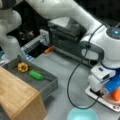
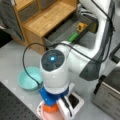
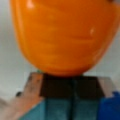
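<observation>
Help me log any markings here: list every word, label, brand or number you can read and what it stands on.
None can be read.
Arm: a blue light, no lettering.
Orange thing by the gripper: plain.
Teal bowl, wooden shelf: no print.
Grey box: nothing legible.

End effector (image 2: 51,106) over orange object (image 2: 50,109), near teal bowl (image 2: 26,80).

orange carrot (image 3: 65,37); teal bowl (image 1: 82,114); green pepper (image 1: 36,75), yellow pepper (image 1: 22,67); grey tray (image 1: 47,86)
</observation>
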